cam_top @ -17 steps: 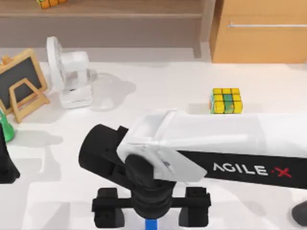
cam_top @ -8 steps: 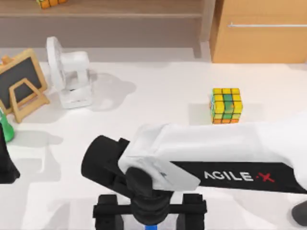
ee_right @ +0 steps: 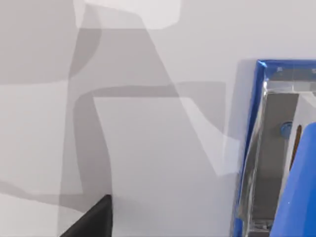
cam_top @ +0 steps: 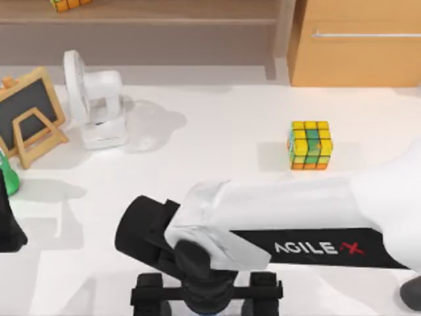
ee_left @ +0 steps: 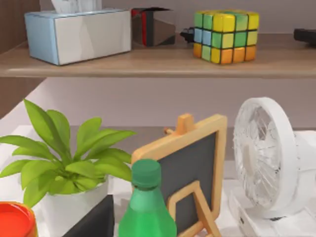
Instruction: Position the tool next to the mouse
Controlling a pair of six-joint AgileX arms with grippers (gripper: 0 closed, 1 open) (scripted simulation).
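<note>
Top view: my right arm reaches in from the right, low over the near edge of the desk (cam_top: 217,125).

My right end effector (cam_top: 207,297) sits at the bottom edge of the top view, its 2 black fingers (cam_top: 150,294) spread apart; I cannot tell what, if anything, is between them. In the right wrist view a bright blue tool (ee_right: 301,197) with a shiny metal part lies just beside one dark fingertip on the white surface. The mouse (cam_top: 412,293) is a dark lump at the desk's right near corner, well apart from the end effector. A colourful cube (cam_top: 310,145) stands farther back, a white fan (cam_top: 95,99) and a small chalkboard (cam_top: 29,112) at the left. My left arm stays parked at the left edge.
</note>
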